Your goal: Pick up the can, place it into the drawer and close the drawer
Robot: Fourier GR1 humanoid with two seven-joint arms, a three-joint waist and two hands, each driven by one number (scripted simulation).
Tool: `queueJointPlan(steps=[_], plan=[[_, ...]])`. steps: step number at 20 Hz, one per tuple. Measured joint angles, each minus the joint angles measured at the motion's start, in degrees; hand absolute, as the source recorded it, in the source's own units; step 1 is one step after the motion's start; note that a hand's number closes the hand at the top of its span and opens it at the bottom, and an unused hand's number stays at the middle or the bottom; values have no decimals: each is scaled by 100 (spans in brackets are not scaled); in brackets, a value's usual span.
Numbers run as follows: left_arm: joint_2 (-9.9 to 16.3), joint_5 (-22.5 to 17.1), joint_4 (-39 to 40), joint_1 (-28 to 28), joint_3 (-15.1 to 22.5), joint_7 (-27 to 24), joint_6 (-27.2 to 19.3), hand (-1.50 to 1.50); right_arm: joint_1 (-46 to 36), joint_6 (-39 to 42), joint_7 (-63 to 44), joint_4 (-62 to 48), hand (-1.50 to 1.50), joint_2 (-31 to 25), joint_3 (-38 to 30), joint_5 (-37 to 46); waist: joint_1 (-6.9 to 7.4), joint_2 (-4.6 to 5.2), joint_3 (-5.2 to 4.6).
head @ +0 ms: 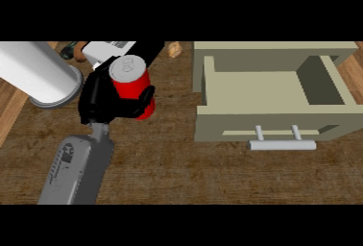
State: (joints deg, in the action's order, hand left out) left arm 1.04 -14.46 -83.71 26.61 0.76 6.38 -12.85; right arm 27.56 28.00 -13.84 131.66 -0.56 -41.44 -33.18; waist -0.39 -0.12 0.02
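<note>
Left hand is curled around the red can, apparently lifted off the desk; next it must carry it rightward into the open drawer.

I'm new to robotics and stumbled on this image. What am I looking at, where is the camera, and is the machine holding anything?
The camera sits in a humanoid robot's head and looks steeply down at a wooden counter. The grey bar rising from the bottom is its left forearm, ending in a black left hand. That hand is curled round a red can with a silver top. To the right stands a beige drawer, pulled open, with a pale bar handle in front. A large white cylinder lies at upper left; small items behind the can are too hidden to name. The right hand is out of view.
</note>
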Motion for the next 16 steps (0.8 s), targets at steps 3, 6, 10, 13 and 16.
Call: queueJointPlan(steps=[3,6,10,13,16], plan=[[-47,108,206,494,98,129,-281,150,-173,-102,-117,43,-150,18,113,159,-9,8,-1],[-76,205,360,863,180,236,-517,150,-214,-185,-221,96,-150,14,148,129,-19,10,-1],[-93,204,590,1418,301,476,-865,150,-247,-123,-167,-78,-150,-92,54,64,-41,11,-1],[-99,147,959,1903,352,499,-1065,150,-301,-107,-149,-90,-150,-35,120,159,-51,16,0],[-101,43,1334,2295,479,393,-1314,150,-301,-175,-214,-8,-150,-45,191,157,-69,19,-1]])
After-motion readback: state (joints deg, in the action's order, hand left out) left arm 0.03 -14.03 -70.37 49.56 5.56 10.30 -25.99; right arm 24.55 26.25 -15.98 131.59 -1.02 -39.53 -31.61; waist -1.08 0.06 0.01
